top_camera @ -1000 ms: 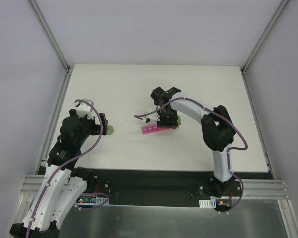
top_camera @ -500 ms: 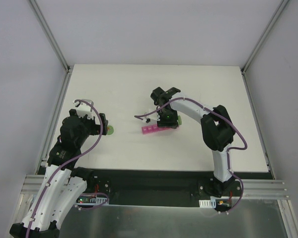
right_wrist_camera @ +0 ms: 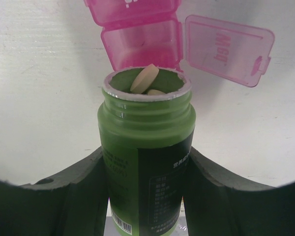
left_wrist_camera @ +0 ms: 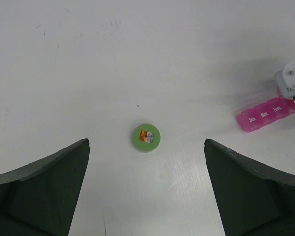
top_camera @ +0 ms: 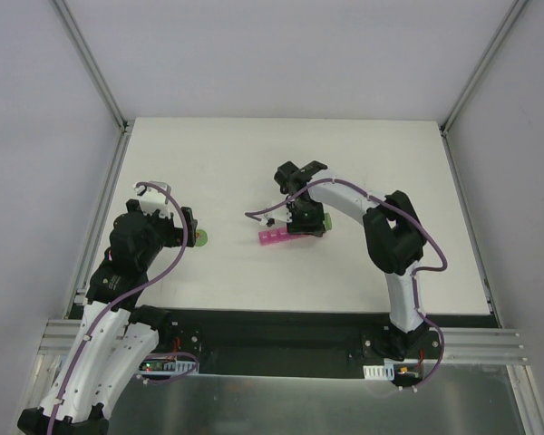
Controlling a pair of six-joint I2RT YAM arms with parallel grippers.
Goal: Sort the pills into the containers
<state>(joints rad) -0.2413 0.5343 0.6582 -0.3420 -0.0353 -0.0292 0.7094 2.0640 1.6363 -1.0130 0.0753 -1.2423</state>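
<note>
Pills (right_wrist_camera: 144, 78) sit at the mouth of the uncapped green bottle (right_wrist_camera: 145, 142), which the right gripper (right_wrist_camera: 145, 164) clamps and tips over the pink containers (right_wrist_camera: 137, 46). Tilt gently so only one drops. The open compartment looks empty; its neighbours are lidded. Left gripper (left_wrist_camera: 146, 147) hangs spread wide above the green cap (left_wrist_camera: 146, 137)

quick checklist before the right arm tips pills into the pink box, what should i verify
1. Green bottle gripped by right hand: ok, a finger on each side.
2. Bottle uncapped: ok, pills sit at the rim.
3. Lid flipped open: ok.
4. Bottle mouth facing the open compartment: ok.
5. Compartment empty: cannot tell, the bottle rim hides its floor.
6. Left hand out of the way: ok, open over the green cap, apart from the pink strip.
</note>
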